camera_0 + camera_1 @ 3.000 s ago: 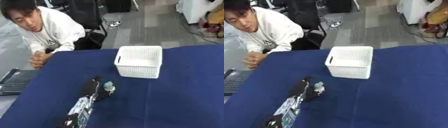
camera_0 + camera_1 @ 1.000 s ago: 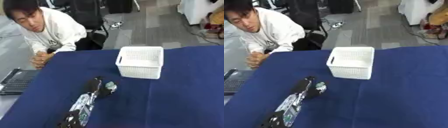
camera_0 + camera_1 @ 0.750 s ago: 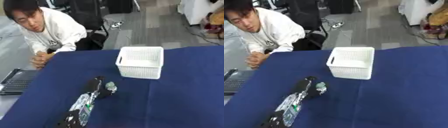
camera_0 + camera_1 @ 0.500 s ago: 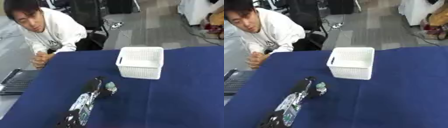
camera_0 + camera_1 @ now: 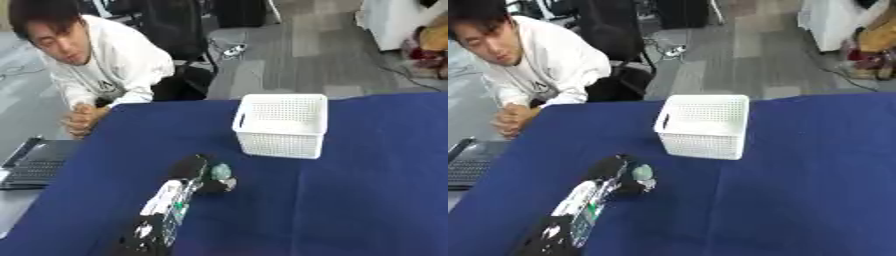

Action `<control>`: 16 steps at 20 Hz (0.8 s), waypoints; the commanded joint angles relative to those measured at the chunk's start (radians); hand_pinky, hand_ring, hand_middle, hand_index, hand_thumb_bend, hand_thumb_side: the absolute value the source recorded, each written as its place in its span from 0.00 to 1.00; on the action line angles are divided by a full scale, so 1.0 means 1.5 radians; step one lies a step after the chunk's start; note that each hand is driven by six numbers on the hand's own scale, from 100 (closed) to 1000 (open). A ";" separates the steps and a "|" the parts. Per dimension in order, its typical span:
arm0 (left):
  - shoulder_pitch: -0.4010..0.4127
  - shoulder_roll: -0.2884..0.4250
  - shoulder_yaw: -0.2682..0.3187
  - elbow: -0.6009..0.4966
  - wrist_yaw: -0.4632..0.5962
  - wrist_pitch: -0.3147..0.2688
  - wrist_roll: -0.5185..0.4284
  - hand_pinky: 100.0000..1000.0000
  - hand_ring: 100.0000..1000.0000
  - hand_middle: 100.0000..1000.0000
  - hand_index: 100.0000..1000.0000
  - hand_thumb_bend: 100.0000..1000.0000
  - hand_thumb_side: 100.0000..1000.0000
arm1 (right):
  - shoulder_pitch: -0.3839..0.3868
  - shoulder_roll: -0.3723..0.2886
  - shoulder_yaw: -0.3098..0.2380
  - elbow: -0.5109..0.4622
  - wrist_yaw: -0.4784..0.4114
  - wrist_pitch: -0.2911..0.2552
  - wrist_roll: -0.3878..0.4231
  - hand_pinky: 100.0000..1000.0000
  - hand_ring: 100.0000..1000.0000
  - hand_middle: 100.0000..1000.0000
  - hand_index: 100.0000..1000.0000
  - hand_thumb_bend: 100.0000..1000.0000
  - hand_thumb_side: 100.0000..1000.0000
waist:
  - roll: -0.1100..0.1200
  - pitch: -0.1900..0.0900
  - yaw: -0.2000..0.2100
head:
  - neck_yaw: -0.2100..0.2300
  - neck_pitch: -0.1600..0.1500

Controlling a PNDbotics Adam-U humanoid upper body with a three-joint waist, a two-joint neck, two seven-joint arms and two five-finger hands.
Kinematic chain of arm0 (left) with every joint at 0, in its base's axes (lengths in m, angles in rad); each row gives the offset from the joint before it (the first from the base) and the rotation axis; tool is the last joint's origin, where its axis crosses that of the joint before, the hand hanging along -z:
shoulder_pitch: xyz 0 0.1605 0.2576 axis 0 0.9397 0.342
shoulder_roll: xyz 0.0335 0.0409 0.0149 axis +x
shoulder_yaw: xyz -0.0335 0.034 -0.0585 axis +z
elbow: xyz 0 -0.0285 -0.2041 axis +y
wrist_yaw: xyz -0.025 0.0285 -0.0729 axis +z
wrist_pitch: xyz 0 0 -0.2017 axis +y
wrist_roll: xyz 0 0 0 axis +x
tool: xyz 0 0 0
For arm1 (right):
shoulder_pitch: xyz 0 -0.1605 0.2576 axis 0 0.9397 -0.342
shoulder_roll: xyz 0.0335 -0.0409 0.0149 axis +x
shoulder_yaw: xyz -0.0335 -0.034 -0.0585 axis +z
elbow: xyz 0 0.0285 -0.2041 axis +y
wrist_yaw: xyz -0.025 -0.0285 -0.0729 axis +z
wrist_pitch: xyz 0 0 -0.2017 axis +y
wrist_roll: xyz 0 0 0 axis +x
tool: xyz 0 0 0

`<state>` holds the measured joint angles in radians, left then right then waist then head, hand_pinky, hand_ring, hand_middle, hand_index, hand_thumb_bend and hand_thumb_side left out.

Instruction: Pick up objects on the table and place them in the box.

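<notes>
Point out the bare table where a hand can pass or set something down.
The blue table is bare right of the white box and across the near right. Also bare between box and far edge. Crowded only at near left, where the left hand is at a small greenish object.

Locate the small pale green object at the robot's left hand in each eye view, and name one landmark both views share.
Left eye view: the small pale green object sits left of centre, below the middle, at the left hand.
Right eye view: it appears further left, at about the same height.
Shared landmark: the white basket stands up and to the right of it in both views, on the blue table.
</notes>
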<state>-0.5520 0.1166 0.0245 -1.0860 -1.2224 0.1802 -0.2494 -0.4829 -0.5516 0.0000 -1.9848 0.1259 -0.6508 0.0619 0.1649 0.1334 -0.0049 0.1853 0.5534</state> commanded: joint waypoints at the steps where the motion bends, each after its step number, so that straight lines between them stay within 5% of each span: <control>1: 0.023 -0.021 -0.016 0.044 0.002 0.001 -0.036 0.30 0.44 0.72 0.85 0.55 0.73 | -0.014 -0.003 -0.006 -0.010 -0.001 0.001 0.000 0.00 0.19 0.24 0.53 0.00 1.00 | -0.011 0.003 -0.003 | 0.004 -0.001; 4: 0.024 -0.020 -0.017 0.043 -0.003 0.002 -0.053 0.23 0.40 0.69 0.84 0.54 0.62 | -0.014 -0.003 -0.006 -0.010 -0.001 0.001 0.000 0.00 0.19 0.24 0.53 0.00 1.00 | -0.011 0.003 -0.003 | 0.004 -0.001; 16: 0.028 -0.021 -0.016 0.029 0.001 0.011 -0.061 0.10 0.31 0.58 0.77 0.38 0.62 | -0.012 -0.004 -0.006 -0.010 -0.001 0.001 0.001 0.00 0.19 0.24 0.53 0.00 1.00 | -0.012 0.003 -0.001 | 0.006 -0.001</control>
<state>-0.5584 0.1166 0.0245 -1.0998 -1.2384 0.1933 -0.3105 -0.4829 -0.5516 0.0000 -1.9848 0.1259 -0.6508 0.0620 0.1649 0.1334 -0.0043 0.1853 0.5537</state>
